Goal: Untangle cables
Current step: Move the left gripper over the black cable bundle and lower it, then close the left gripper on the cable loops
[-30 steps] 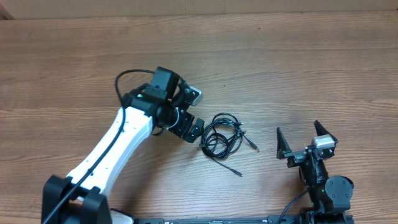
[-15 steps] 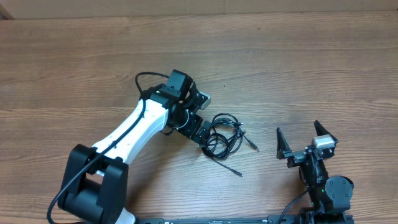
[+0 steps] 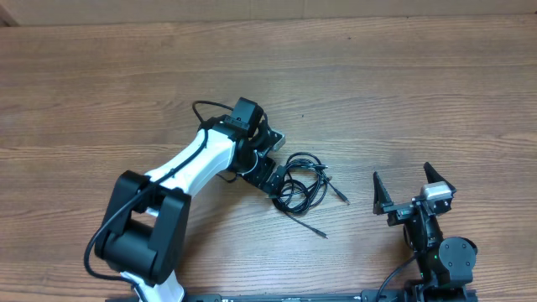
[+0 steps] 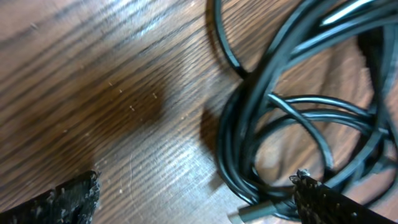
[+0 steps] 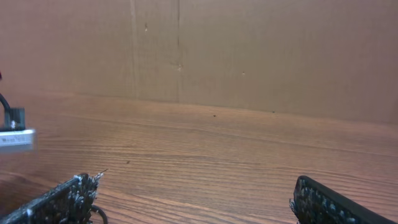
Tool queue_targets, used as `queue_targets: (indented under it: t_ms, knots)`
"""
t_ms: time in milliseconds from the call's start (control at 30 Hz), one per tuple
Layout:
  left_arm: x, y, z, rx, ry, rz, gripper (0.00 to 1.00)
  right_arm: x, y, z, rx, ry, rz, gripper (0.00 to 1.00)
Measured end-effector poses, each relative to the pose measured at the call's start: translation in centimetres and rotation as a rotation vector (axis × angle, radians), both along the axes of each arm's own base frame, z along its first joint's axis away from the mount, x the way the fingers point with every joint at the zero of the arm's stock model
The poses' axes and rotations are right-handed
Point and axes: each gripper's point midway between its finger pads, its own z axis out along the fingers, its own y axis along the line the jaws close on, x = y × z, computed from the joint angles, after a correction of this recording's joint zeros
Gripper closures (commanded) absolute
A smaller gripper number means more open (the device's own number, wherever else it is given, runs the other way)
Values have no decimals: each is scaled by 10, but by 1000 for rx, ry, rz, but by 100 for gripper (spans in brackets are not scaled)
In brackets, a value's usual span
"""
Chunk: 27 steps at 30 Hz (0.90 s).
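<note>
My left gripper (image 3: 270, 179) sat low over the wooden table (image 3: 419, 84) with its jaws wide apart, at the 9 o'clock edge of the cables (image 3: 304, 186). In the left wrist view one fingertip (image 4: 59, 200) was over bare wood and the other (image 4: 339, 202) over the black loops. A few strands lay between them, and nothing was clamped.

The cables lay near the table's middle as a loose overlapping coil. One plug end (image 3: 344, 200) trailed out toward 4 o'clock and another (image 3: 323, 234) toward 5 o'clock.

From the coil toward 3 o'clock the wood was bare up to my right gripper (image 3: 411, 191). It was well apart from the coil, near the table's 6 o'clock edge, with its jaws also spread wide and holding nothing. Its wrist view showed open tabletop running to a cardboard wall (image 5: 249, 56). Toward 12 o'clock from the coil there was a broad stretch of bare wood out to the far edge.
</note>
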Motion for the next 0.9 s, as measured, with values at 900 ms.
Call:
queue_targets:
  t_ms: [900]
  knots:
    - [-4, -18, -17, 147, -95, -96, 35, 0, 0, 0, 0, 0, 0, 0]
